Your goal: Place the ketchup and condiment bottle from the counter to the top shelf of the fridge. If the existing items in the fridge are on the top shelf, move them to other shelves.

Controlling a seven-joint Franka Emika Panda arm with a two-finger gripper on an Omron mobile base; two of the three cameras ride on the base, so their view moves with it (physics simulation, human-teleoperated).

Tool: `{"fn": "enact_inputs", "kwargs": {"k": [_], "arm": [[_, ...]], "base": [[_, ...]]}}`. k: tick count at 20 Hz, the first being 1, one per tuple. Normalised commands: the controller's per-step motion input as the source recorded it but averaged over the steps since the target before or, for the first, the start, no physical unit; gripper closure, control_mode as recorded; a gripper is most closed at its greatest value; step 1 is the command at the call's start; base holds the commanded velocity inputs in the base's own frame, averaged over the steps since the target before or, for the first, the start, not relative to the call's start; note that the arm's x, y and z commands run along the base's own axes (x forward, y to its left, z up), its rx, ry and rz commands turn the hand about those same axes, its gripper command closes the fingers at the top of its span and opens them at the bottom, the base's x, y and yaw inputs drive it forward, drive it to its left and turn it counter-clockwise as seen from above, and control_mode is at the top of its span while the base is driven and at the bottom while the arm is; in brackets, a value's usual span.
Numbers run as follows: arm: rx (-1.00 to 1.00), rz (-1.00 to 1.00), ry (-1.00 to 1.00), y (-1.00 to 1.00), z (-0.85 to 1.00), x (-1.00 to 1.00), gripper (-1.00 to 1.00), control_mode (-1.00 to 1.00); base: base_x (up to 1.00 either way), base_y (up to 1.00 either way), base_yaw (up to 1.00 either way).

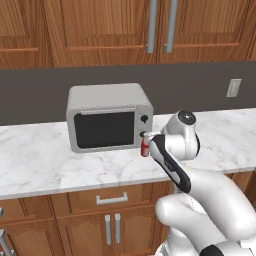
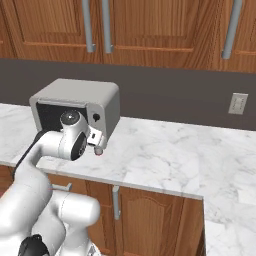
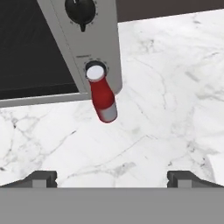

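Note:
The ketchup (image 3: 103, 97), a slim red bottle with a white cap, stands upright on the counter (image 3: 166, 87) just in front of a grey oven's knob panel. My gripper (image 3: 112, 178) hovers above it, open and holding nothing, with the bottle ahead of the gap between the fingertips (image 3: 41, 178). In the left base view the ketchup (image 1: 145, 148) peeks out beside my forearm, above the counter (image 1: 40, 160). From the right base view, just a red sliver of the ketchup (image 2: 100, 151) shows below my hand. The condiment bottle, fridge, top shelf and existing items are out of view.
A grey countertop oven (image 1: 107, 117) with a dark glass door and black knobs stands against the dark backsplash, directly behind the bottle. Wooden wall cabinets hang overhead. An outlet (image 2: 238, 103) is on the wall to the right. The counter's front edge (image 2: 150, 186) runs below my arm.

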Motion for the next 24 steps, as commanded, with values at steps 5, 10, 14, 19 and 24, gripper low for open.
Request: {"fn": "enact_inputs", "kwargs": {"k": [5, 10, 14, 19, 24], "arm": [[-0.03, 0.01, 0.05, 0.00, -0.27, 0.35, -1.00, -1.00], [0.00, 0.02, 0.05, 0.04, -0.29, 0.27, -1.00, -1.00], [-0.01, 0.03, 0.01, 0.14, -0.20, 0.22, -1.00, -1.00], [-0.01, 0.04, 0.00, 0.12, -0.22, 0.24, -1.00, -1.00], [-0.02, 0.03, 0.00, 0.00, -0.22, 0.23, -1.00, -1.00]], "base": [[0.00, 0.00, 0.00], [0.00, 0.00, 0.00], [0.00, 0.00, 0.00], [0.00, 0.00, 0.00], [0.00, 0.00, 0.00]]}}
